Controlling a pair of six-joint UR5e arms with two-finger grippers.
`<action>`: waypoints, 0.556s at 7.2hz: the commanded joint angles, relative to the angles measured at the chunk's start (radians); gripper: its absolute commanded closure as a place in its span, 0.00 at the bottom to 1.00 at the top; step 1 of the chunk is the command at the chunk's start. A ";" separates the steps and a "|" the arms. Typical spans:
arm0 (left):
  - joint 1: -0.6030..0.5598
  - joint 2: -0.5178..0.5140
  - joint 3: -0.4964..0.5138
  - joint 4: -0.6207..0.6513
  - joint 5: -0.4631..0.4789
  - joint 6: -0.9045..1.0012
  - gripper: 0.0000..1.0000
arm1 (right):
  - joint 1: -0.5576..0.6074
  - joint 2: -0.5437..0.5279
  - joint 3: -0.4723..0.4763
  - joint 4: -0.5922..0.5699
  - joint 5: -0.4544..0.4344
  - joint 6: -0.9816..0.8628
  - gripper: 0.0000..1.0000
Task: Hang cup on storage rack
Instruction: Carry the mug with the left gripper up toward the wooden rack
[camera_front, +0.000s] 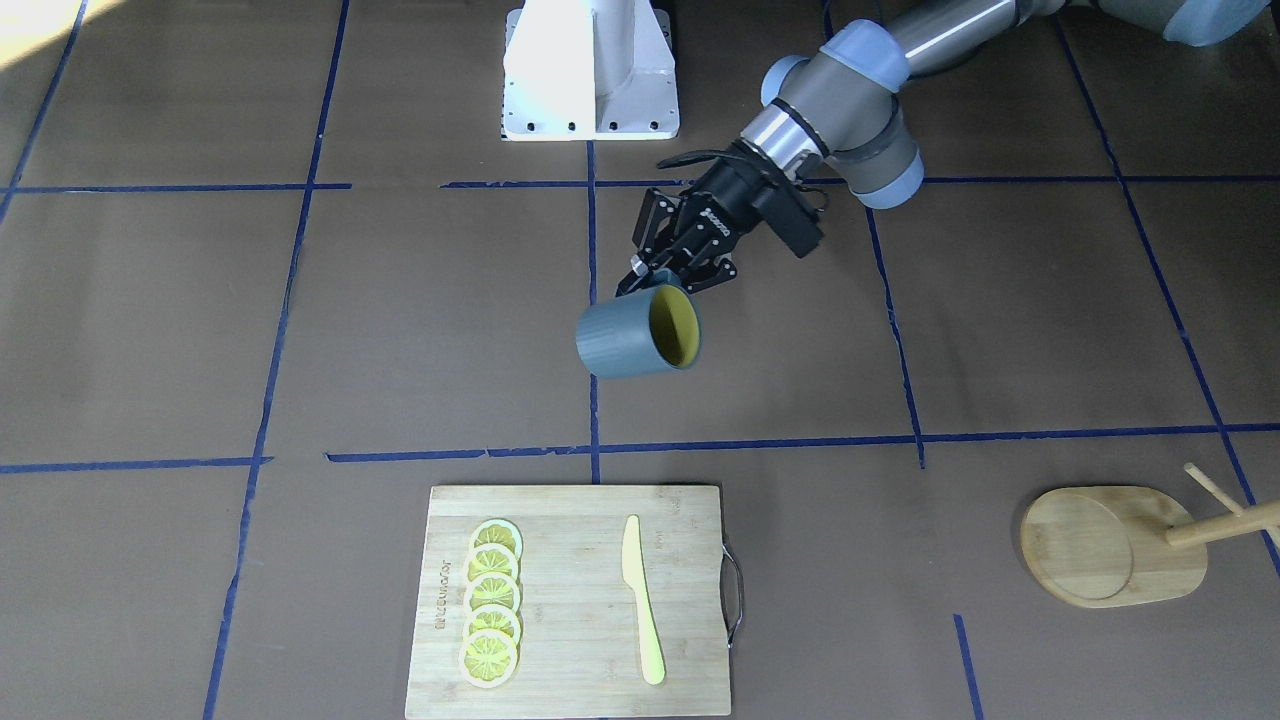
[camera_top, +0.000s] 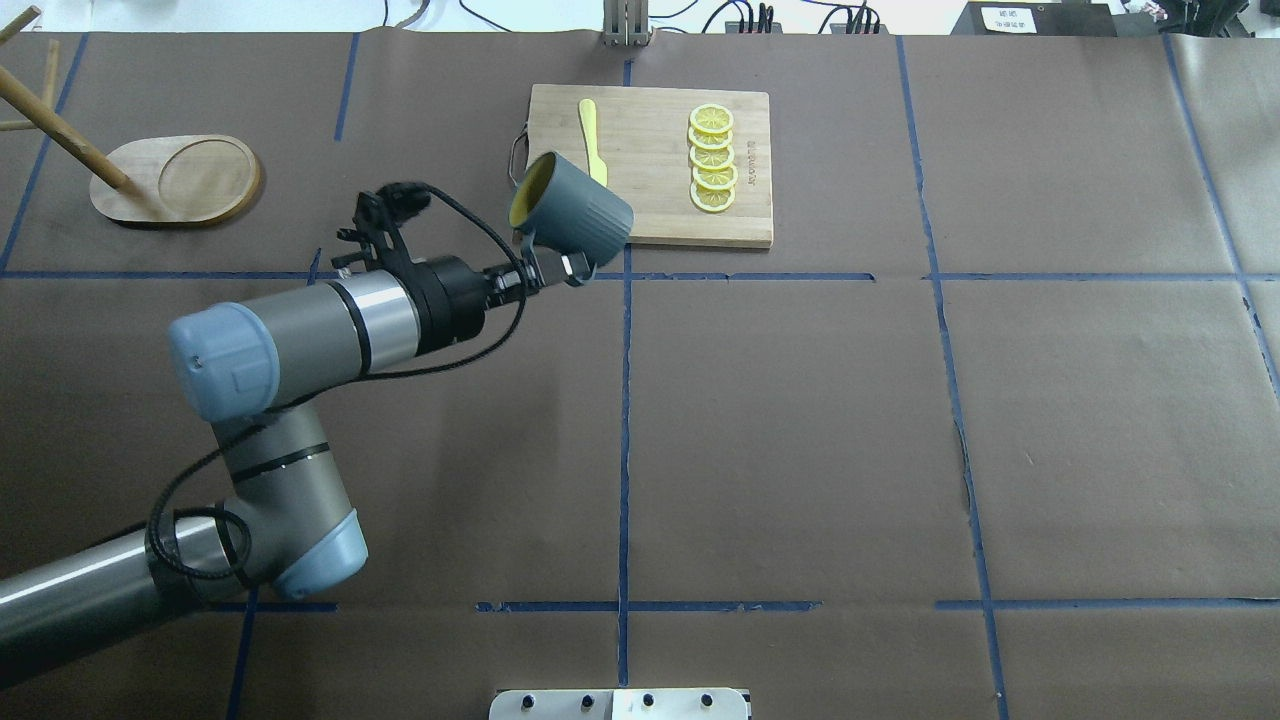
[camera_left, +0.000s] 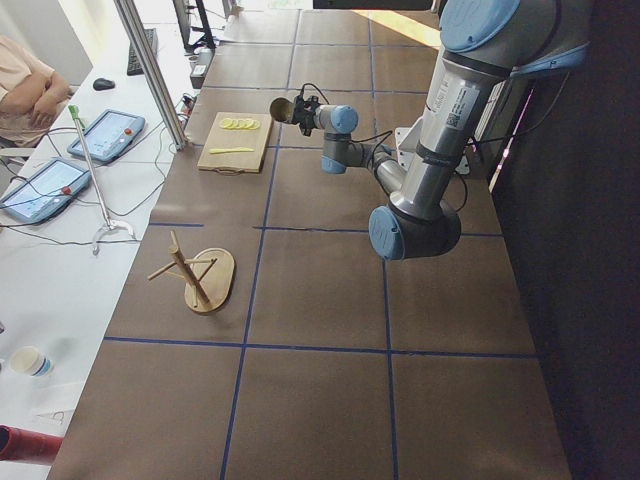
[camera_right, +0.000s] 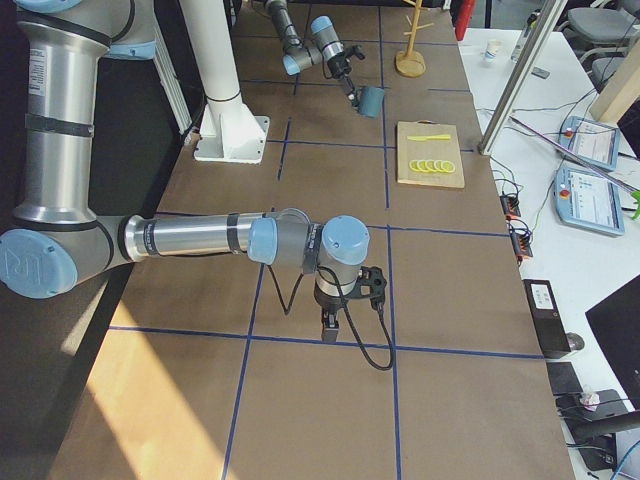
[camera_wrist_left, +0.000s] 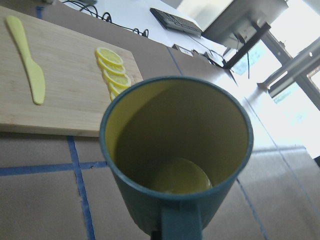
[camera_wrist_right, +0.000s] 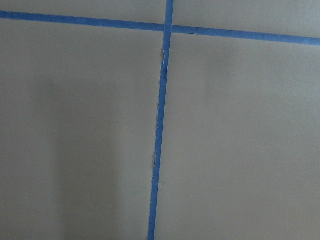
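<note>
My left gripper (camera_front: 652, 277) is shut on the handle of the cup (camera_front: 625, 340), a dark teal ribbed mug with a yellow inside. It holds the cup tilted on its side in the air above the table's middle. In the overhead view the cup (camera_top: 580, 210) hangs at the near edge of the cutting board, mouth turned left. The left wrist view looks straight into the cup (camera_wrist_left: 175, 150). The storage rack (camera_top: 180, 180), an oval wooden base with a pegged post, stands far to the left. My right gripper (camera_right: 330, 325) shows only in the exterior right view; I cannot tell its state.
A bamboo cutting board (camera_front: 570, 600) with several lemon slices (camera_front: 492, 605) and a yellow knife (camera_front: 640, 600) lies at the table's far side from the robot. Blue tape lines cross the brown paper. The robot's white base (camera_front: 590, 70) stands behind.
</note>
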 joint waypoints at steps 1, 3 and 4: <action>-0.146 -0.001 0.001 -0.083 0.001 -0.462 1.00 | 0.000 0.000 0.001 0.000 0.000 -0.001 0.00; -0.276 0.009 0.017 -0.162 0.002 -0.829 1.00 | 0.000 0.000 0.001 0.000 0.000 -0.001 0.00; -0.336 0.018 0.033 -0.173 0.002 -0.961 1.00 | 0.000 0.000 0.001 0.002 -0.002 -0.001 0.00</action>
